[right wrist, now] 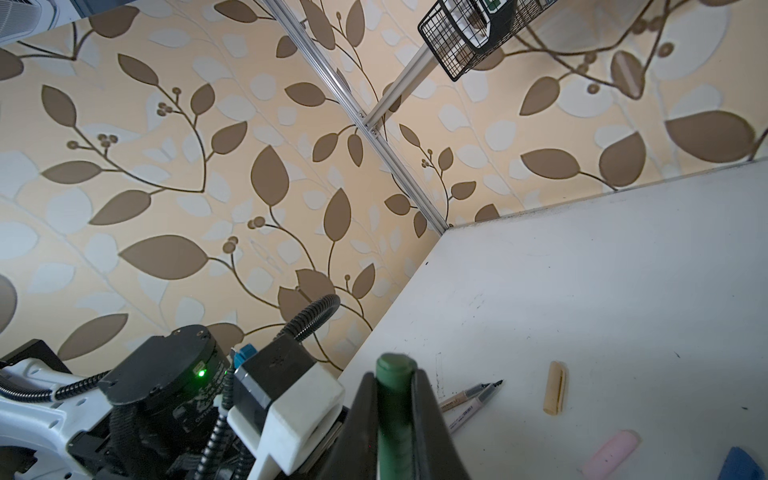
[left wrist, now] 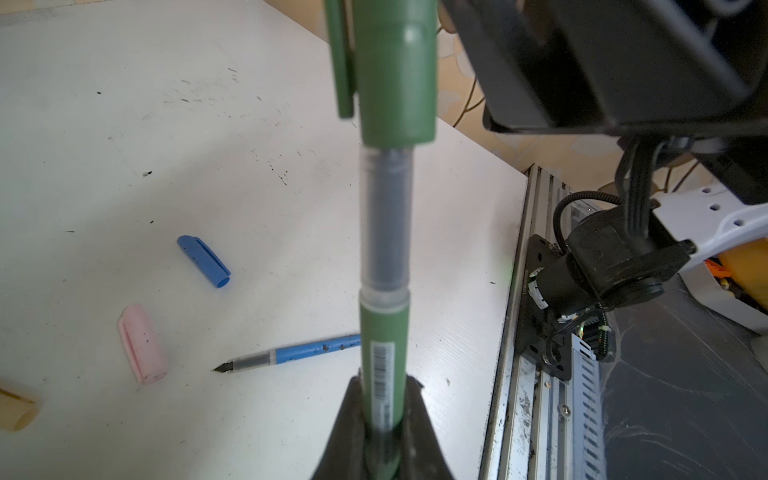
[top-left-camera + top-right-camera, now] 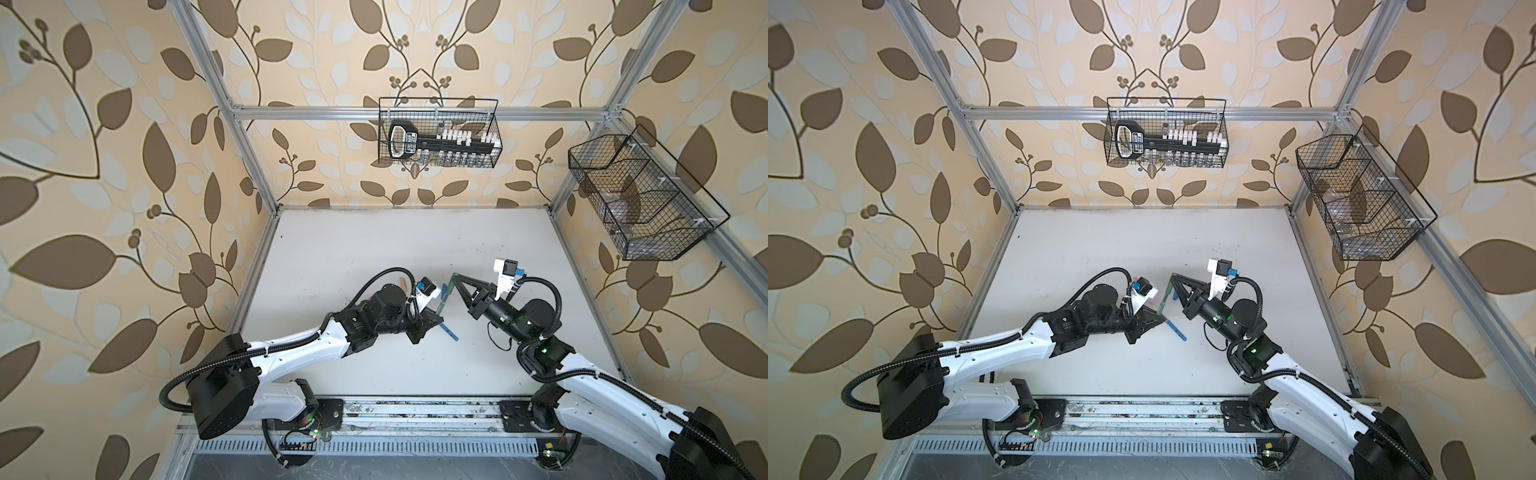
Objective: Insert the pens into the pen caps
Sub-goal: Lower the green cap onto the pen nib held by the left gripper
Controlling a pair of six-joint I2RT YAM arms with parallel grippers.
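While both claws meet over the middle of the worktop (image 3: pixel 374 257), the containers hang well apart from them. A black wire basket (image 3: pixel 496 133) on the back rail, upper centre in both top views, holds a long black tool (image 3: pixel 405 139) with a looped handle and a row of small white blocks (image 3: pixel 455 137); the label on the handle is too small to read. A second wire basket (image 3: pixel 648 245) at the right edge is split by dividers into compartments, and only faint clear shapes show inside. The left claw (image 2: pixel 384 390) is clamped narrow on the lower barrel of the dark green pen (image 2: pixel 384 332). The right claw (image 1: pixel 395 374) is part open around the dark green cap (image 2: pixel 395 70), whose mouth sits over the pen's front end. A white barcode sticker (image 2: pixel 384 365) runs along the green barrel. On the worktop lie the blue pen (image 2: pixel 307 349), blue cap (image 2: pixel 203 261), pink cap (image 2: pixel 143 343) and tan cap (image 1: pixel 555 386). There are also a pale pen (image 1: pixel 473 391) and a second pale pen (image 1: pixel 467 412), their print unreadable.
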